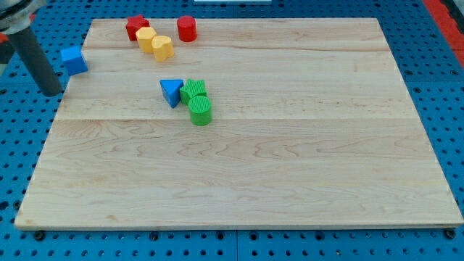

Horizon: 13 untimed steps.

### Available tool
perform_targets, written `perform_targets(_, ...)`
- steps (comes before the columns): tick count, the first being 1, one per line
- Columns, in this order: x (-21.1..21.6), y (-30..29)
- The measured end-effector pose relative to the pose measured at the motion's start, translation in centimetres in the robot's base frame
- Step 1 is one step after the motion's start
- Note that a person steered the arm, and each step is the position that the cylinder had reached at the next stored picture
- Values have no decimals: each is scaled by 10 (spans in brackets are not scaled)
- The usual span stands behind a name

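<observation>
My tip (52,92) stands at the view's left, at the wooden board's (239,167) left edge. The blue cube (73,59) is the nearest block, a little up and to the right of the tip, apart from it. Farther right, a blue triangle (171,91) touches a green block (193,90), with a green cylinder (201,111) just below it. Near the view's top sit a red block (136,27), two yellow blocks (146,38) (162,47) side by side, and a red cylinder (187,28).
The board lies on a blue perforated surface (14,145) that surrounds it on all sides. The dark rod rises from the tip toward the view's top left corner.
</observation>
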State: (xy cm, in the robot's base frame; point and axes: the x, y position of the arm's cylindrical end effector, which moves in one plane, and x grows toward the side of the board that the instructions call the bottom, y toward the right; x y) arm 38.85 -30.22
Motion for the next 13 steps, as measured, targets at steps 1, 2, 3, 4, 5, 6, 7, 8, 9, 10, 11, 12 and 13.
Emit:
perform_targets(1,-25,-3)
perform_targets(2,-25,-3)
perform_targets(3,-53,-2)
perform_targets(4,-116,-1)
perform_targets(5,-128,-2)
perform_targets(6,-133,3)
perform_targets(7,-120,59)
perform_targets(8,-84,91)
perform_targets(9,-68,99)
perform_targets(10,-68,97)
perform_targets(11,-68,95)
perform_targets(12,-68,95)
perform_targets(13,-65,108)
